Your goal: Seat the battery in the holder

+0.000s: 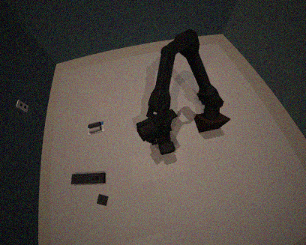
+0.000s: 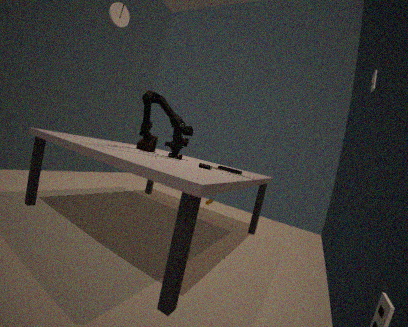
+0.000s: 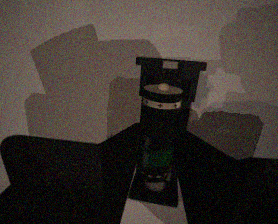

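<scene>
Small plus signs ring the pale band near the terminal end of the battery (image 3: 161, 120).

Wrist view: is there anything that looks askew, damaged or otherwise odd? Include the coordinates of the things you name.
The battery (image 3: 164, 117), gripped by the end effector (image 1: 158, 143) (image 2: 176, 150) (image 3: 157, 130), looks askew: its terminal face shows uncovered by the lip (image 3: 150, 61) of the holder (image 2: 180, 156) (image 3: 197, 80), apparently tipped upward instead of flat. No damage is visible, but it is dark.
</scene>
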### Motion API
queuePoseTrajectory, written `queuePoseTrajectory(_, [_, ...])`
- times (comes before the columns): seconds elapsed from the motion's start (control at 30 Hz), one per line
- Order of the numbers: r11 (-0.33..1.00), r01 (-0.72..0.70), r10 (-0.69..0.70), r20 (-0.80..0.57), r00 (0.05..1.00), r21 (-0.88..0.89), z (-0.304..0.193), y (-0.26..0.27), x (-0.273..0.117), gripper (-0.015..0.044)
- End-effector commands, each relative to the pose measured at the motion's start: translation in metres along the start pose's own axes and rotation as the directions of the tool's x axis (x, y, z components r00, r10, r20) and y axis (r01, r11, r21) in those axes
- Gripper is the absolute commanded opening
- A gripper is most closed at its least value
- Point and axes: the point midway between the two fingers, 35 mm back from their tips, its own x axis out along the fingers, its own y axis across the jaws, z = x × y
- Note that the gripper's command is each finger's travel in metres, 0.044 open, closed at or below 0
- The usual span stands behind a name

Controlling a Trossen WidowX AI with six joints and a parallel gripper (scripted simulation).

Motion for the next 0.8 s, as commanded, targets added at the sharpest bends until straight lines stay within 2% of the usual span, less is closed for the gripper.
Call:
queuePoseTrajectory(0.0, [1.0, 0.002, -0.002, -0.046, 0.999, -0.001, -0.0045, -0.0016, 0.0027, 0.0077])
queuePoseTrajectory(0.77, [1.0, -0.009, 0.009, -0.097, 0.995, 0.004, -0.0015, -0.0032, 0.0026, 0.0077])
